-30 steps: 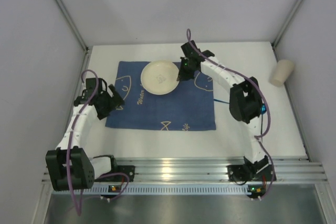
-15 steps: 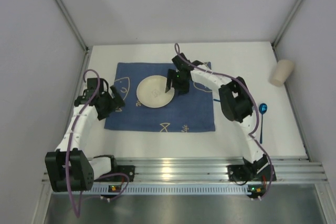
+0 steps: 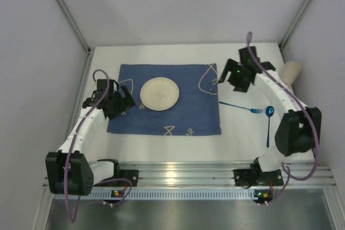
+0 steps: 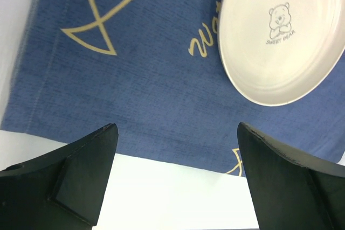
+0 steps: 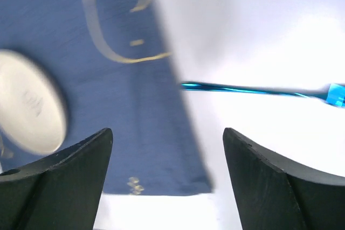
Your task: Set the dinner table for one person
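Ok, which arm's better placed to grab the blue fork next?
Right, likely: the right gripper, open, hovers by the blue fork; the left gripper is across the mat, beyond the plate.

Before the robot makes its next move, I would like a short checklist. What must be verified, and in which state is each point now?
1. Plate flat on the mat: ok.
2. Right gripper open, empty: ok.
3. Left gripper open, empty: ok.
4. Fork free on the table, right of the mat: ok.
5. Spoon clear of the fork's tines: cannot tell, very close.
6. Cup upright: not ok, it seems to lie on its side.
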Controlling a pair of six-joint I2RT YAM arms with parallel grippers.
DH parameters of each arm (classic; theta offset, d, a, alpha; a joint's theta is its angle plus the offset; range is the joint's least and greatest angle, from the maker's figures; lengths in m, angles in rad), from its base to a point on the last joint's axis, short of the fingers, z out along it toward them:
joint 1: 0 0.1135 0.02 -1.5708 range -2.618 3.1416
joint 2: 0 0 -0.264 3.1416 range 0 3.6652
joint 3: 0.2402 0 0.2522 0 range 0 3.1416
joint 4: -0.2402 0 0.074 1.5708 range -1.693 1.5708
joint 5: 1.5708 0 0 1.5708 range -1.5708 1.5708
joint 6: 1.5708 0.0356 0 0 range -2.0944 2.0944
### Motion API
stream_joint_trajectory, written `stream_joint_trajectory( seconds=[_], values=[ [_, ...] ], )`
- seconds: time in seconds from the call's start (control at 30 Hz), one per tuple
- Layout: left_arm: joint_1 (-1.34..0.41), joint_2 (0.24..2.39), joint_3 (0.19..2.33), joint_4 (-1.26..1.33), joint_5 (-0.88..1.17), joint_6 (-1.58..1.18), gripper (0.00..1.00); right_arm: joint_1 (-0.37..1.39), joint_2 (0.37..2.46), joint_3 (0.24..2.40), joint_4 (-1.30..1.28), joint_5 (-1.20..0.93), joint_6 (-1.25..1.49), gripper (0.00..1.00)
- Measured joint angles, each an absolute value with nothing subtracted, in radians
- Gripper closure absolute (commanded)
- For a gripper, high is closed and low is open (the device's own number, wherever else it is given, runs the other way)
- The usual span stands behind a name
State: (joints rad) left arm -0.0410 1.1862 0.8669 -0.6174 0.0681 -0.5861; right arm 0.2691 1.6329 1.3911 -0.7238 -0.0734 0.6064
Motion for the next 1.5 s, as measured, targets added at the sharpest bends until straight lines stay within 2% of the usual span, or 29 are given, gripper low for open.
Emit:
stream_joint_trajectory(
  seconds=[0.13, 0.37, 0.6, 0.9, 1.2, 1.37, 1.47, 1.5],
  values=[
    [-0.074, 1.201, 0.844, -0.585, 0.072, -0.609, 0.03, 0.045, 1.49, 1.196, -0.766, -0.031, 0.616, 0.16],
    [-0.078, 1.211, 0.828, -0.567, 0.072, -0.622, 0.03, -0.037, 1.549, 1.06, -0.833, -0.053, 0.633, 0.16],
    [-0.078, 1.226, 0.828, -0.557, 0.071, -0.617, 0.02, -0.115, 1.595, 1.04, -0.773, -0.07, 0.659, 0.16],
    [-0.078, 1.262, 0.828, -0.548, 0.063, -0.599, 0.03, -0.116, 1.708, 1.046, -0.677, -0.087, 0.693, 0.17],
    [-0.078, 1.303, 0.849, -0.548, 0.044, -0.592, 0.03, -0.115, 1.853, 1.229, -0.697, -0.086, 0.719, 0.18],
    [-0.078, 1.343, 0.861, -0.545, 0.038, -0.592, 0.03, -0.113, 1.931, 1.341, -0.716, -0.057, 0.718, 0.28],
    [-0.078, 1.363, 0.87, -0.542, 0.037, -0.593, 0.03, -0.105, 1.964, 1.385, -0.73, -0.03, 0.715, 0.46],
    [-0.078, 1.37, 0.872, -0.542, 0.037, -0.593, 0.03, -0.104, 1.974, 1.397, -0.733, -0.017, 0.71, 0.57]
  ],
)
